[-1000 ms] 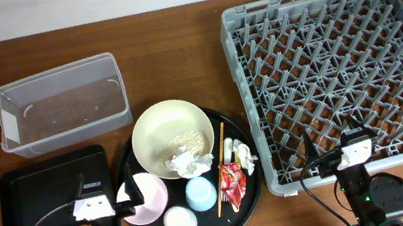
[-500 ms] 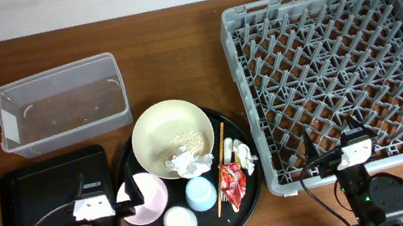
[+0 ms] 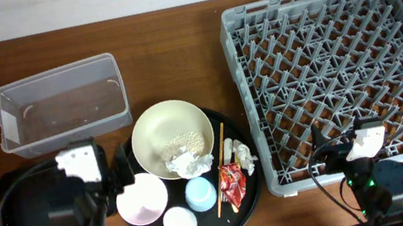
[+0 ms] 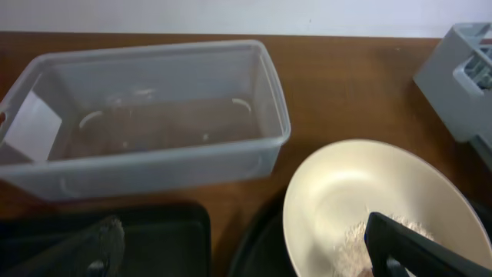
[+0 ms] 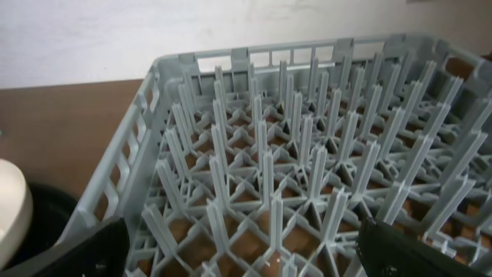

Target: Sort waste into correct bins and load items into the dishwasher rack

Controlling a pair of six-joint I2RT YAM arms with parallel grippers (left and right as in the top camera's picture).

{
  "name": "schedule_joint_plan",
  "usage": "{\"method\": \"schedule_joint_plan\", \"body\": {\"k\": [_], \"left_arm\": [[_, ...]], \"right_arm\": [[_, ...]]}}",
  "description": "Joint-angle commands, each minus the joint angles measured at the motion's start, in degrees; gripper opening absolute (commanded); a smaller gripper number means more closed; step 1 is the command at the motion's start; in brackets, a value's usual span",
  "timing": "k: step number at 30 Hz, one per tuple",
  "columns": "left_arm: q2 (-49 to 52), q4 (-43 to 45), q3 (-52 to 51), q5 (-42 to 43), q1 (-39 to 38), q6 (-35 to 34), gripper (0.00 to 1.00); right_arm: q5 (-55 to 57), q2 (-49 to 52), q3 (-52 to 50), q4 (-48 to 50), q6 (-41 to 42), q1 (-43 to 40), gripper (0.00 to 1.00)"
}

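Observation:
The cream bowl (image 3: 173,134) with rice (image 3: 187,141) and a tissue (image 3: 189,163) sits on the round black tray (image 3: 252,188), with the pink bowl (image 3: 143,198), white cup (image 3: 180,222), blue cup (image 3: 200,193), chopstick (image 3: 221,165), red wrapper (image 3: 231,183), cutlery (image 3: 228,151) and another tissue (image 3: 244,154). My left gripper (image 3: 117,172) is open and empty, between the flat black tray (image 3: 23,200) and the cream bowl (image 4: 369,192). My right gripper (image 3: 340,149) is open and empty over the grey rack's (image 3: 341,65) front edge.
The clear tub (image 3: 60,104) stands empty at the back left; it also shows in the left wrist view (image 4: 154,123). The rack's upright pegs (image 5: 307,154) fill the right wrist view. Bare wood lies between the tub and the rack.
My left arm has risen and moved away from the table's front edge, uncovering the pink bowl. My right arm has shifted slightly to the right. Nothing was picked up.

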Motion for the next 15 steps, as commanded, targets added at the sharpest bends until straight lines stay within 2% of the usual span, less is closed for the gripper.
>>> {"method": "schedule_joint_plan", "body": {"k": [1, 3, 4, 6, 9, 11, 13, 14, 15], "left_arm": [[11.0, -6.9, 12.2, 4.4, 0.2, 0.9, 0.99], [18.4, -15.3, 21.0, 5.0, 0.2, 0.9, 0.99], [21.7, -22.4, 25.6, 5.0, 0.2, 0.9, 0.99], [24.3, -30.6, 29.0, 5.5, 0.2, 0.9, 0.99], [24.4, -27.6, 29.0, 13.5, 0.2, 0.9, 0.99], [26.5, -24.9, 29.0, 20.5, -0.6, 0.7, 0.90], [32.6, -24.2, 29.0, 20.5, -5.7, 0.4, 0.92], [37.5, -24.2, 29.0, 20.3, -9.4, 0.4, 0.97], [42.8, -24.2, 29.0, 20.3, -12.8, 0.4, 0.97]], "right_arm": [[0.7, 11.1, 10.0, -3.9, 0.7, -0.3, 0.98], [0.8, 21.8, 18.0, -10.0, 0.6, -0.3, 0.98], [0.9, 27.4, 22.5, -14.6, 0.6, -0.3, 0.98], [2.9, 40.6, 33.8, -28.5, 0.0, -0.3, 0.98], [2.6, 52.0, 42.5, -36.5, 0.0, -0.3, 0.98], [2.3, 53.7, 42.8, -36.9, 0.1, -0.3, 0.98], [1.7, 53.7, 42.8, -36.9, 0.1, -0.3, 0.98], [1.7, 53.7, 42.8, -36.9, 0.1, -0.3, 0.98], [1.7, 53.7, 42.8, -36.9, 0.1, -0.3, 0.98]]}}
